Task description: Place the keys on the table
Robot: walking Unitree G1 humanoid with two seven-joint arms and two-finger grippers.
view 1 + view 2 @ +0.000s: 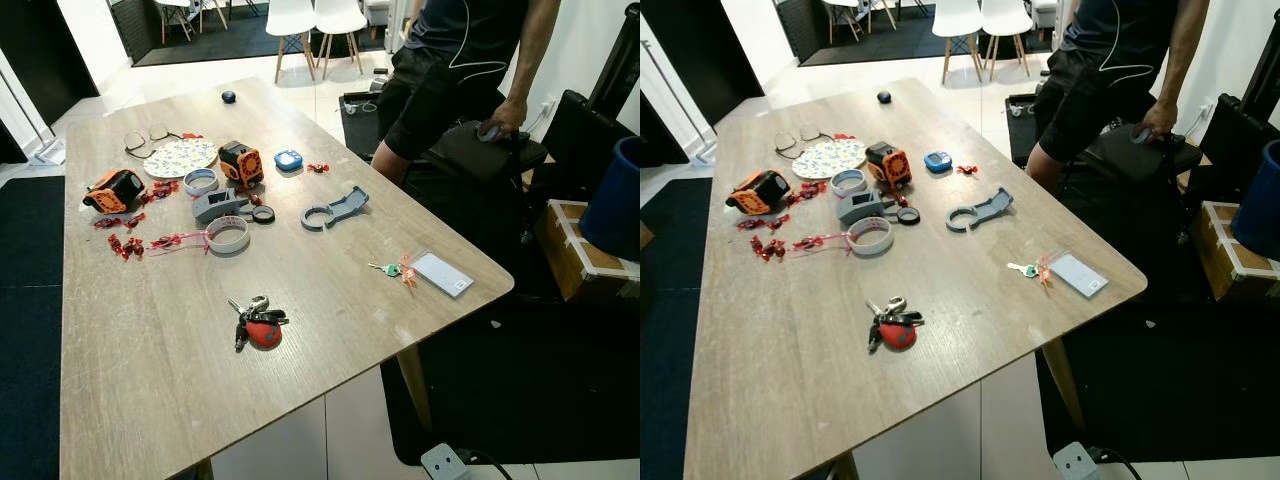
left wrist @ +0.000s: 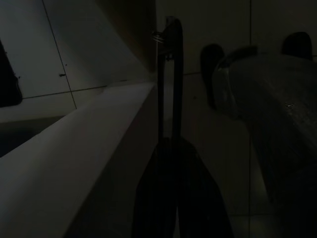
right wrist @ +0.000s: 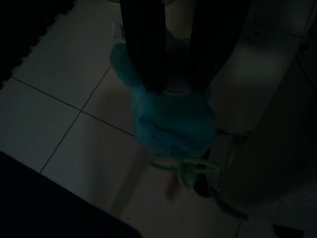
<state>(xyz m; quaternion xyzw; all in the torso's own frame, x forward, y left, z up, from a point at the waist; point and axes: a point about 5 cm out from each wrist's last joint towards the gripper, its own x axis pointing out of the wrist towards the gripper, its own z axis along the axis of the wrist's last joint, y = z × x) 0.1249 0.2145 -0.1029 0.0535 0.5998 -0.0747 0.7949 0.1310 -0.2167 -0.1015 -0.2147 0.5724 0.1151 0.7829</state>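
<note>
Keys (image 3: 198,173) on a teal furry charm (image 3: 171,119) hang clamped between the two fingers of my right pincer (image 3: 173,74), low over the tiled floor (image 3: 59,129). My left pincer (image 2: 169,79) holds a black strap in shade, fingers pressed together beside the tabletop (image 1: 180,380).

In your left wrist view, the left gripper (image 2: 170,89) shows two broad, dark, tapering fingers holding a long, thin black strap, with small bright metal fittings near its end. Your right wrist view shows the right gripper (image 3: 171,74) as two wide, flat black fingers.
</note>
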